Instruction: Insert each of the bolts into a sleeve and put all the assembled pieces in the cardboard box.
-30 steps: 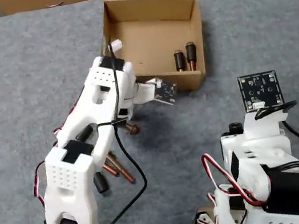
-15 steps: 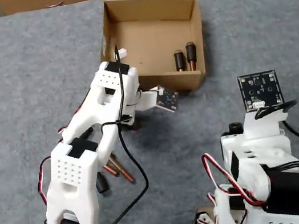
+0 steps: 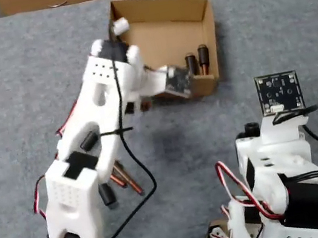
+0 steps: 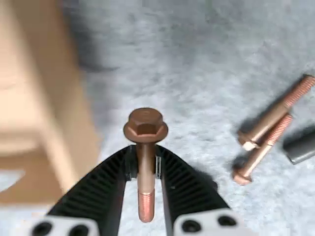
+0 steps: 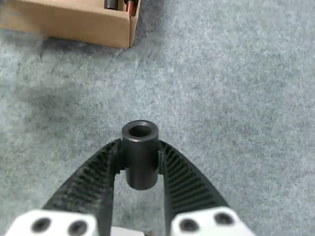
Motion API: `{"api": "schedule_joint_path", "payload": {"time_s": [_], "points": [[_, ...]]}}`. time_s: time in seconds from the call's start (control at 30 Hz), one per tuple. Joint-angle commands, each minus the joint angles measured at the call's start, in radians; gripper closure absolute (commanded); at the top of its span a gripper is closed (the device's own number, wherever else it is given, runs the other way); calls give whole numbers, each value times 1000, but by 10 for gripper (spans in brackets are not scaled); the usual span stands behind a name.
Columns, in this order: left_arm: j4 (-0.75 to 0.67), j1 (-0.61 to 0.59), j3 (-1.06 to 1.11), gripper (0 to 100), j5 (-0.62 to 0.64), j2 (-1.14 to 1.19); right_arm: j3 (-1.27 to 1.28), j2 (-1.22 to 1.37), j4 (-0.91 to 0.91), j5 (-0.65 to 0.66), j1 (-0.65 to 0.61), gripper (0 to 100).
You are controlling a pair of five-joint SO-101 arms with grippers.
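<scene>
Alignment matters most now. Your left hand (image 4: 145, 158) is clenched on a copper bolt (image 4: 145, 129) by its shank, just outside the front wall of the cardboard box (image 3: 158, 11). Your right hand (image 5: 140, 156) grips a black sleeve (image 5: 140, 147), bore open, well clear of the box. I'd line the thread tip up with the bore before you push.

Two assembled pieces (image 3: 203, 57) sit inside the box against that wall. Loose bolts (image 4: 268, 118) and a spare sleeve (image 4: 299, 146) lie on the desk (image 3: 27, 68) farther from the box. The box wall crowds your left arm.

The grey-carpeted table (image 3: 10, 77) carries the cardboard box (image 3: 211, 36), loose bolts (image 3: 131, 183) and a black sleeve (image 3: 106, 195) beside them.
</scene>
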Motion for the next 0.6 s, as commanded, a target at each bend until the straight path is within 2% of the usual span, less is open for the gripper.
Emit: {"api": "schedule_joint_path", "payload": {"time_s": [0.0,0.07,0.23,0.3,0.37,0.47,0.57], "points": [[18,-11,-124,981,186,-145,-2,-2,-38,-9,-2,997],[18,-21,-150,981,354,-208,-1,-2,-57,-9,-42,997],[18,-52,-184,981,925,-403,-5,-4,-149,-9,-110,997],[18,-74,-183,981,1103,-498,-2,-4,-180,-11,-114,997],[18,-94,-175,981,1243,-590,2,-4,-201,-43,-114,997],[2,-103,-178,981,1416,-716,51,-4,-216,-181,-122,997],[6,-110,-175,981,1605,-858,124,-30,-238,-247,-193,997]]}}
